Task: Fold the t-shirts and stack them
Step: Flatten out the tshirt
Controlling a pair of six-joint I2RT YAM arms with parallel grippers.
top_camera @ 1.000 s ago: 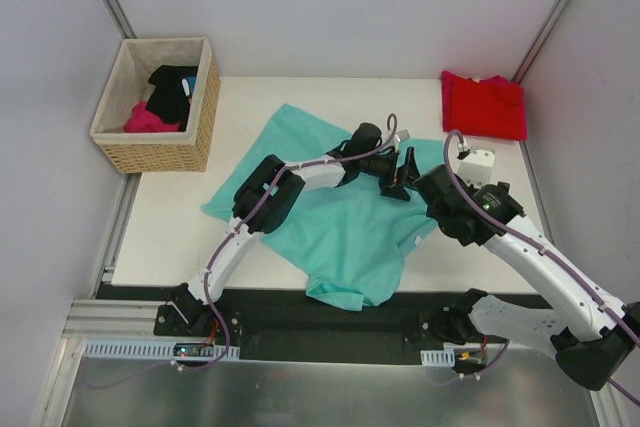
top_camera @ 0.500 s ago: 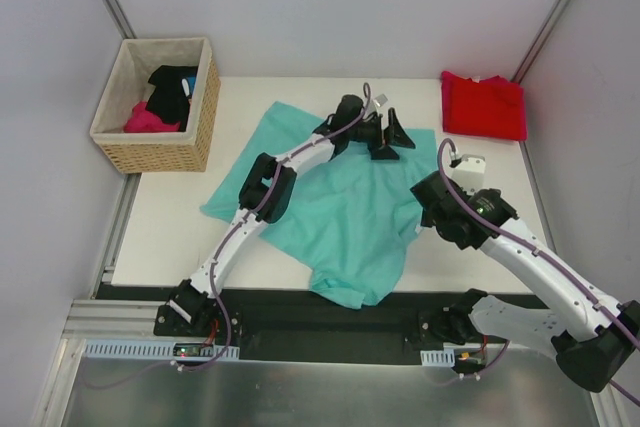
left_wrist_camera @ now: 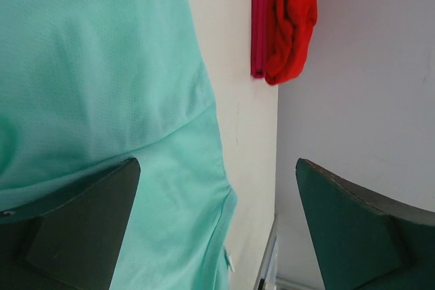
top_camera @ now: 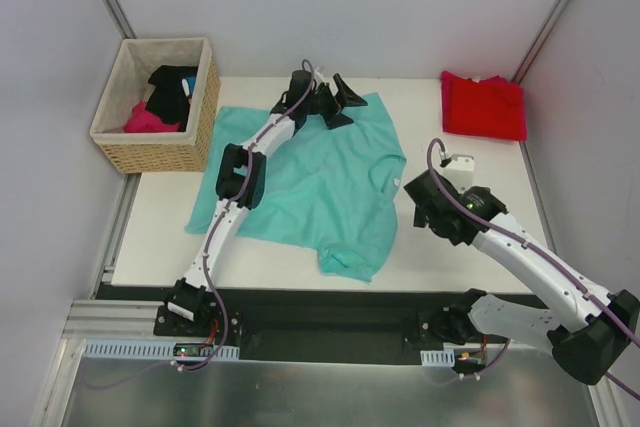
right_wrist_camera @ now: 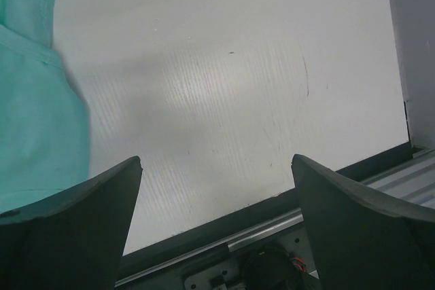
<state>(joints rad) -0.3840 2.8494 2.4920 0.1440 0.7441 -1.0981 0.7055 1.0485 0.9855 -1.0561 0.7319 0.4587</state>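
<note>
The teal t-shirt [top_camera: 320, 182] lies spread across the middle of the table, its collar towards the right. My left gripper [top_camera: 340, 105] hovers open over the shirt's far edge. In the left wrist view the gripper [left_wrist_camera: 217, 162] has nothing between its fingers, with teal cloth [left_wrist_camera: 102, 86] below and the red t-shirt [left_wrist_camera: 292, 18] beyond. The red t-shirt [top_camera: 485, 105] lies folded at the back right corner. My right gripper [right_wrist_camera: 216, 161] is open and empty over bare table, just right of the teal shirt's edge [right_wrist_camera: 34, 100].
A wicker basket [top_camera: 200, 117] at the back left holds a black garment [top_camera: 172, 87] and a magenta one [top_camera: 148, 119]. The table's near edge and metal rail [right_wrist_camera: 272, 236] lie on the near side of the right gripper. Grey walls close in both sides.
My left arm has swung from mid-table to the far edge. The teal shirt has shifted back and left and lies flatter. The right arm has barely moved.
</note>
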